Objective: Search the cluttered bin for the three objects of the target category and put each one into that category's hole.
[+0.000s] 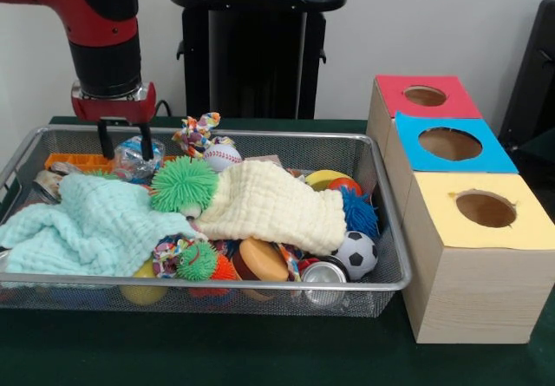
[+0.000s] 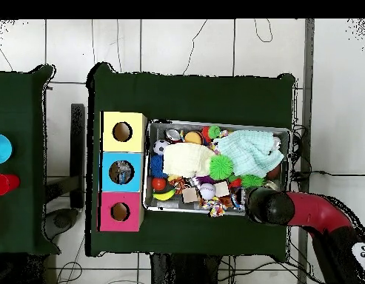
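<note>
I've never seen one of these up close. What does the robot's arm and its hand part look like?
The arm is a thick round tube, bright red with black sections. At its end sits a red and silver block, and the gripper below it is two thin black fingers. A loose black cable shows behind the block.

Bin (image 1: 381, 221) contents under cloths (image 1: 260, 199)

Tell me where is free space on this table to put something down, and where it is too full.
Free: the green table in front of the bin, and the strip behind it and the boxes in the overhead view. Crowded: inside the bin, full of cloths and toys; the gripper hangs at its back corner.
</note>
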